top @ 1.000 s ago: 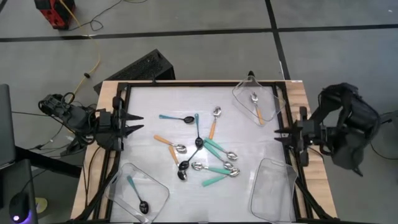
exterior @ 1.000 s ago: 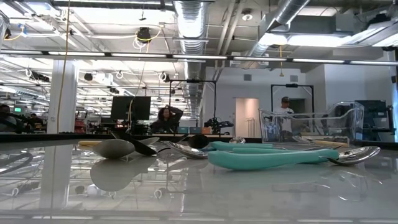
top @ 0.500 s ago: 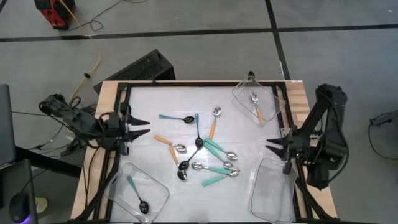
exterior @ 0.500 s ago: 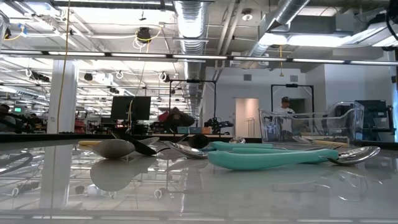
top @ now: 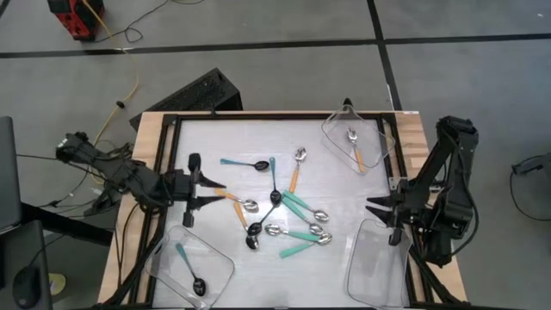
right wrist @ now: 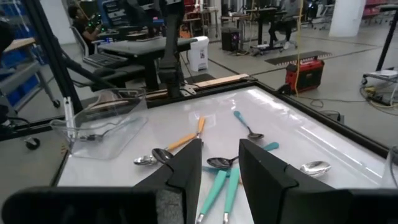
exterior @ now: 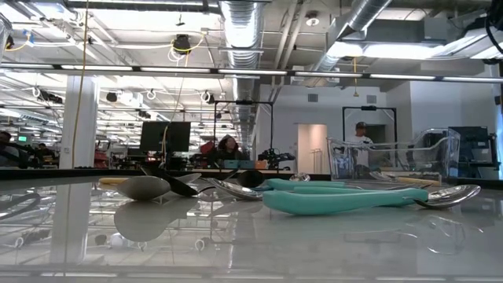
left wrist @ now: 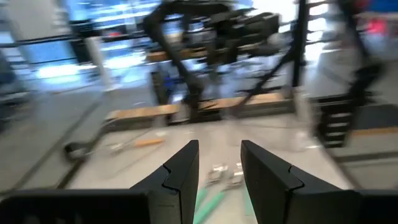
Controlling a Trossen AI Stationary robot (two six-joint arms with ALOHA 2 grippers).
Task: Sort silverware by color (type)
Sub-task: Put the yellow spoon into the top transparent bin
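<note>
Looking down, you see the white table (top: 215, 138) with three clear plastic trays: one tray at the far right corner (top: 379, 138) holding an orange-handled spoon (top: 355, 151), one at the near left corner (top: 219, 258) holding a blue-handled spoon (top: 188, 269), and one at the near right corner (top: 370, 263).

Left arm reaches in from the table's left edge; your left gripper (top: 196, 190) sits over the table, fingers spread apart with nothing between them, tips high above the tabletop. In the left wrist view the fingers (left wrist: 180, 171) show a gap.

Right arm is at the right edge; your right gripper (top: 375, 207) hovers near the empty tray, fingers released, holding nothing. The right wrist view shows the same gap, fingers (right wrist: 186, 165) apart.

The spoon pile (top: 284, 215) lies mid-table, well apart from all trays: teal-handled spoons (top: 297, 205) crossing near the right side, a blue-handled spoon (top: 244, 162) lying alone toward the far side, another orange-handled spoon (top: 295, 172) beside it. In the low view a teal spoon (exterior: 346, 199) lies closest.
</note>
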